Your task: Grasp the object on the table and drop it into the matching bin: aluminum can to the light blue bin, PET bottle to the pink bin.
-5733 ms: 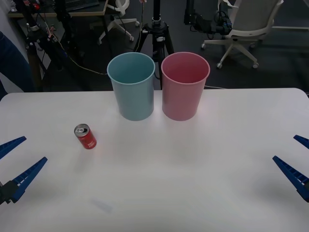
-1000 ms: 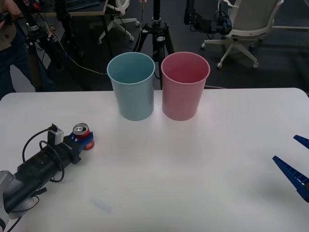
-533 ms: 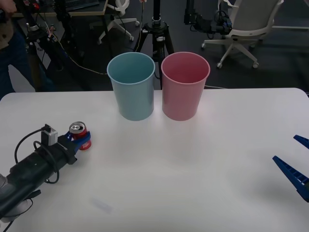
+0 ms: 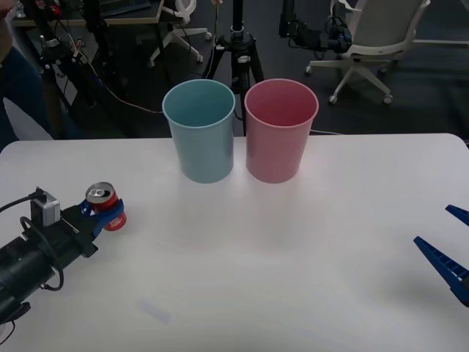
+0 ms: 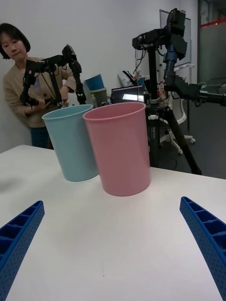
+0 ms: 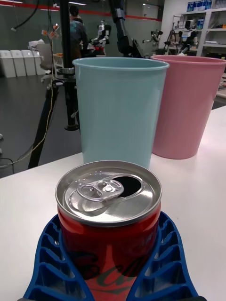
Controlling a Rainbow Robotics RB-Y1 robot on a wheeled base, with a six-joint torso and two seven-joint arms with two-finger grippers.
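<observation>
The red aluminum can (image 4: 105,206) with its silver top sits upright between the blue fingers of my left gripper (image 4: 105,213), which is shut on it at the left side of the white table (image 4: 293,249). In the left wrist view the can (image 6: 109,221) is cradled by the curved blue fingers (image 6: 167,256), its lid open at the tab. The light blue bin (image 4: 199,130) and pink bin (image 4: 281,129) stand side by side at the table's far middle, also in the left wrist view as light blue bin (image 6: 120,108) and pink bin (image 6: 188,103). My right gripper (image 4: 458,257) rests open at the right edge.
Behind the table are a tripod (image 4: 238,51), cables and an office chair (image 4: 374,37). In the right wrist view the bins (image 5: 99,146) stand ahead, with white tabletop between them and the open right fingers (image 5: 207,235).
My left arm has drawn back to the left and a little downward, carrying the can with it away from its earlier spot. The right arm has not moved.
</observation>
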